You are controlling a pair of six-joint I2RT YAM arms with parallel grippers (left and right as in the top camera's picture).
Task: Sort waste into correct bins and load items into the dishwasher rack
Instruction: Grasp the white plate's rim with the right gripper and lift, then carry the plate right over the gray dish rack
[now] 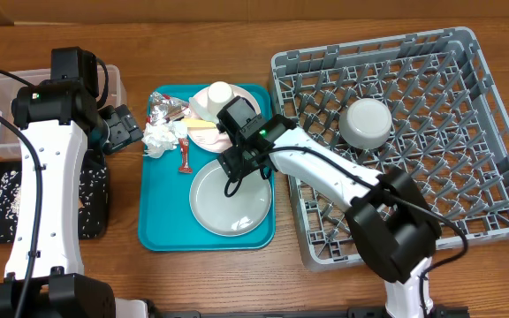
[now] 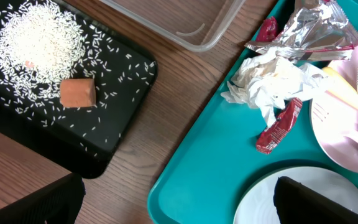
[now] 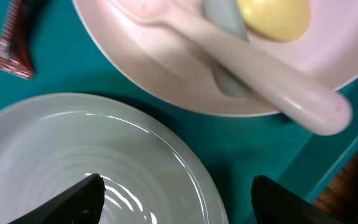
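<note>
The grey-white plate [image 1: 230, 201] at the teal tray's [image 1: 162, 231] near-right corner is seemingly being targeted for racking by the open right gripper [image 3: 179, 208], a rim pinch being needed next, while the left gripper [image 1: 124, 126] is being held open, empty.

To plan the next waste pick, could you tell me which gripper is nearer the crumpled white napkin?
Left. The left gripper is just beside the napkin, off the teal tray; the right gripper hovers over the grey-white plate.

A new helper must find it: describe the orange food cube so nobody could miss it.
Start at the shallow black tray, left of the big teal tray. It is strewn with white rice grains. The orange food cube sits beside the rice heap, the only solid coloured block among tiny white grains.
</note>
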